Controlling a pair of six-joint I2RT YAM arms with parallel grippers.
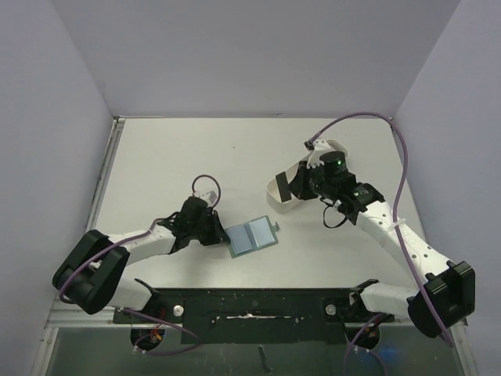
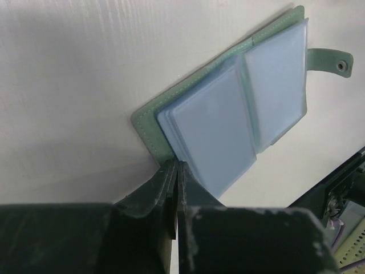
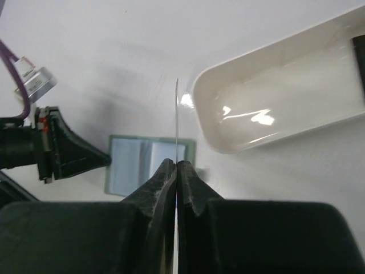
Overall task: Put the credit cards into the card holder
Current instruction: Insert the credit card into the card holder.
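Tray (image 3: 245, 103) sits beyond right claw (image 3: 175, 164), which grips an edge-on credit card (image 3: 177, 120); left claw (image 2: 173, 166) is clenched at a corner of card holder (image 2: 228, 114).

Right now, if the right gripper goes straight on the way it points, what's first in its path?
The held card leads the right gripper; its edge would probably meet the open card holder first, left of the white tray. Depth is unclear.

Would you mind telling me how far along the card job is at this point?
Done: the holder lies open, pockets up, with the left jaws closed on its edge; no card shows inside. In hand: the right jaws pinch one card edge-on. Left: slotting it in, then a dark item, maybe another card, in the tray.
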